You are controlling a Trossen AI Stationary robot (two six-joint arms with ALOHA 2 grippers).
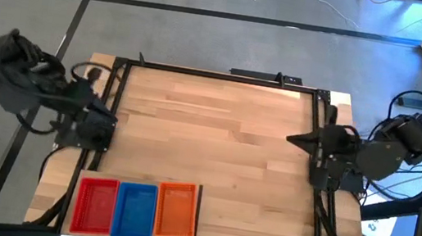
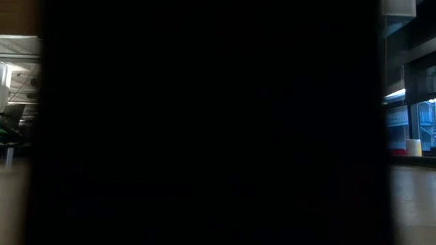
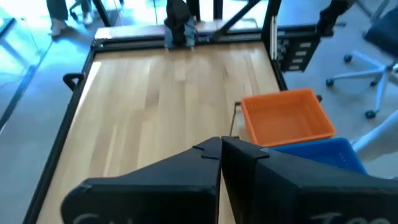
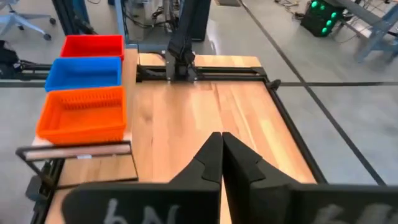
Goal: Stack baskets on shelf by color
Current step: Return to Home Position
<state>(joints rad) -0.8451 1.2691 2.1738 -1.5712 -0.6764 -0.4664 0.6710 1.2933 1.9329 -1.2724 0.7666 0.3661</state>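
Right gripper (image 4: pixel 221 138) fingertips pressed shut, empty, bottom centre of right wrist view. Left gripper (image 3: pixel 221 144) likewise closed, empty. Red basket (image 1: pixel 95 204), blue basket (image 1: pixel 134 209), orange basket (image 1: pixel 176 210) side by side on shelf (image 4: pixel 129 93), lower left of high view. Likely risk: left arm (image 1: pixel 34 81), nearest, swinging wide, clipping red basket.

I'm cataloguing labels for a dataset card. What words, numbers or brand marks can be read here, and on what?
No text can be read for certain.
Right pincer: pale letter-like marks on its housing, cut off at the edge, unreadable.
Left pincer: fainter marks, too blurred to read.
Baskets and tabletop: no lettering shows.
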